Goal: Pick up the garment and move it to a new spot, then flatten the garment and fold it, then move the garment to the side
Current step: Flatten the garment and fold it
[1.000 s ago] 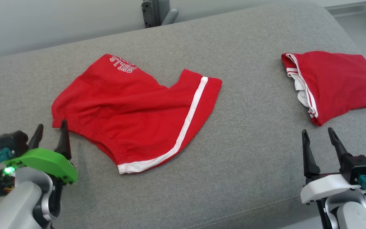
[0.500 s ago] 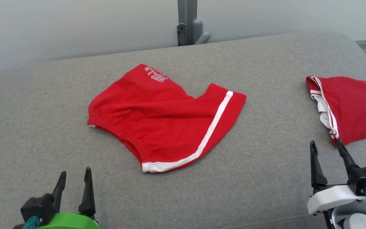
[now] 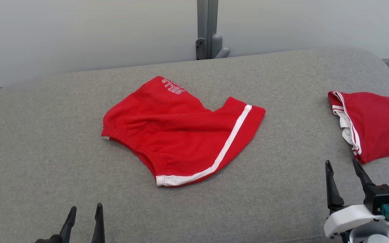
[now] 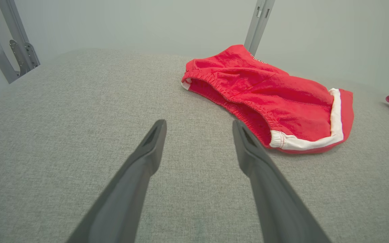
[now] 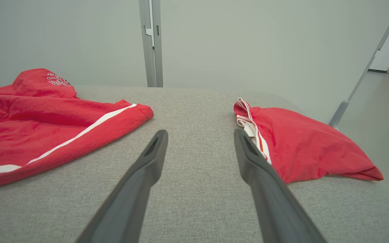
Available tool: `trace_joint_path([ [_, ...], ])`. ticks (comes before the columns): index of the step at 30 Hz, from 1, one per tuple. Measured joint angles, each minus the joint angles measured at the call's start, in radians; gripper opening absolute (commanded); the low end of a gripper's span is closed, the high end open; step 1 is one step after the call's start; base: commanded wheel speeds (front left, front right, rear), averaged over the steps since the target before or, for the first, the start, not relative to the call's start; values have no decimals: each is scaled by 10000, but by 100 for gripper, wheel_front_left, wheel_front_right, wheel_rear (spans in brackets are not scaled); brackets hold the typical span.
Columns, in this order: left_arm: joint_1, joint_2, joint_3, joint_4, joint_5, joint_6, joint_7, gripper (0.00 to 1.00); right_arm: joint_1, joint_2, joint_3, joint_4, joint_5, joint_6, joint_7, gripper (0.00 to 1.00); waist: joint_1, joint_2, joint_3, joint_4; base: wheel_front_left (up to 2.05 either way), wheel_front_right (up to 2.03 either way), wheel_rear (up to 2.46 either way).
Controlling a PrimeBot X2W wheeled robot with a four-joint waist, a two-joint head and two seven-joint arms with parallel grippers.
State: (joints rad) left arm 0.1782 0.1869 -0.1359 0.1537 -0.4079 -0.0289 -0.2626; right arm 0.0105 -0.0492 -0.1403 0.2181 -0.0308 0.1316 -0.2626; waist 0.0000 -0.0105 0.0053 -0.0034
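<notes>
The garment [image 3: 181, 135] is a pair of red shorts with a white side stripe and white lettering. It lies loosely spread in the middle of the grey padded surface [image 3: 39, 152], with its waistband toward the near left. My left gripper [image 3: 85, 217] stands open at the bottom edge, well short of the waistband. In the left wrist view the left gripper [image 4: 198, 135] is open over bare fabric, and the shorts [image 4: 272, 98] lie ahead to the right. My right gripper [image 3: 342, 175] is open at the lower right. The right wrist view has the right gripper [image 5: 199, 135] open, with the shorts [image 5: 46, 128] to its left.
A second red garment [image 3: 377, 125], folded and showing white trim, lies at the right edge of the surface, just beyond my right fingertips [image 5: 302, 145]. A grey metal post [image 3: 208, 30] stands behind the surface against a pale wall. The surface drops to the floor [image 5: 377, 111] on the right.
The head camera has shifted, so the whole scene sits lower and further right. My left gripper has drawn back from the waistband corner to the bottom edge. Both grippers stay open.
</notes>
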Motion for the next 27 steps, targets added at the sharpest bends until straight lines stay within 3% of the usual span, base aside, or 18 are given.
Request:
trace_joint_path([
  [10, 56, -717, 924, 217, 805, -773, 2, 100, 0, 0, 113, 134, 2, 0, 0, 100, 0, 0, -95, -65, 0, 0, 0],
  [27, -25, -1064, 966, 380, 1131, -993, 2, 100, -236, -2, 332, 155, 69, 0, 0, 100, 0, 0, 123, -148, 0, 0, 0],
])
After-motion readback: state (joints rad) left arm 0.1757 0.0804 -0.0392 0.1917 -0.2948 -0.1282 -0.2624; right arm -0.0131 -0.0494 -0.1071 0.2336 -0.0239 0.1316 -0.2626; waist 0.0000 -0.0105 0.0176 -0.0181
